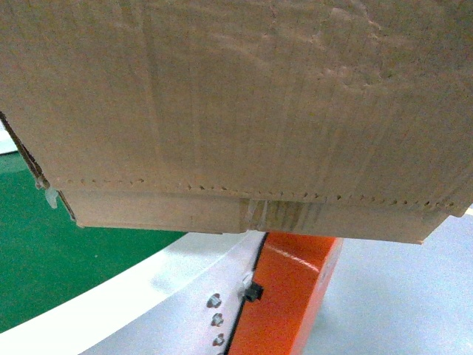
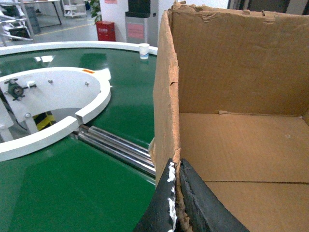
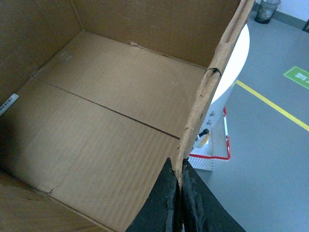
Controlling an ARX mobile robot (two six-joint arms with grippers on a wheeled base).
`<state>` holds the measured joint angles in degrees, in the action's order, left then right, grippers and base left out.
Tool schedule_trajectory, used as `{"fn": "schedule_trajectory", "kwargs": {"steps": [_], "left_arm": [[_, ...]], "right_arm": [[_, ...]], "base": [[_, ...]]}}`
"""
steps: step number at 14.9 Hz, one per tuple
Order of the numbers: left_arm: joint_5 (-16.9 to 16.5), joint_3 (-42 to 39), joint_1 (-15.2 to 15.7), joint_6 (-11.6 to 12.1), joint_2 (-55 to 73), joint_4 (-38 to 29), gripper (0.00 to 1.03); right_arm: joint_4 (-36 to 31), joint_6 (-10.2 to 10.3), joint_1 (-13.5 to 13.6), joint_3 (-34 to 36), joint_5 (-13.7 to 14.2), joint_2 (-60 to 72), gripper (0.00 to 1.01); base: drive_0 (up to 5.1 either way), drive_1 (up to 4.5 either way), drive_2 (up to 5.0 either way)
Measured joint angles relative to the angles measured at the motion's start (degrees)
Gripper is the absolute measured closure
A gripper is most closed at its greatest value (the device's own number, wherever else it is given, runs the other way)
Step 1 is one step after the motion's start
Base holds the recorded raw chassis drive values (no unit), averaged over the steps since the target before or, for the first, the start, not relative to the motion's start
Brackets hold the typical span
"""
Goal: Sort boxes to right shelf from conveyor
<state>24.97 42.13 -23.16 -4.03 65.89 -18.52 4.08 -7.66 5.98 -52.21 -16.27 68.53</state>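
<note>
- The box [image 1: 236,111] fills most of the head view; its base hangs above the white rim of the green belt [image 1: 52,251] and above an orange post [image 1: 292,296].
- The left gripper [image 2: 176,203] pinches the left wall of the box; one black finger is outside, one inside, and the cardboard is between them.
- The right gripper [image 3: 179,203] pinches the right wall in the same way, fingers pressed on the torn edge.
- The box is open on top and has nothing inside.
- A white cup [image 2: 144,50] stands on the far rim of the belt.
- Grey floor with a yellow line [image 3: 273,104] is to the right of the box.
</note>
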Motion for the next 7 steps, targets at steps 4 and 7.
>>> {"fn": "schedule_trajectory", "kwargs": {"steps": [4, 7], "left_arm": [[0.0, 0.0, 0.0, 0.0, 0.0, 0.0, 1.01], [0.0, 0.0, 0.0, 0.0, 0.0, 0.0, 1.01]], "right_arm": [[0.0, 0.0, 0.0, 0.0, 0.0, 0.0, 0.99], [0.0, 0.0, 0.0, 0.0, 0.0, 0.0, 0.99]], "base": [[-1.5, -1.49, -1.5], [-1.5, -1.46, -1.5]]}}
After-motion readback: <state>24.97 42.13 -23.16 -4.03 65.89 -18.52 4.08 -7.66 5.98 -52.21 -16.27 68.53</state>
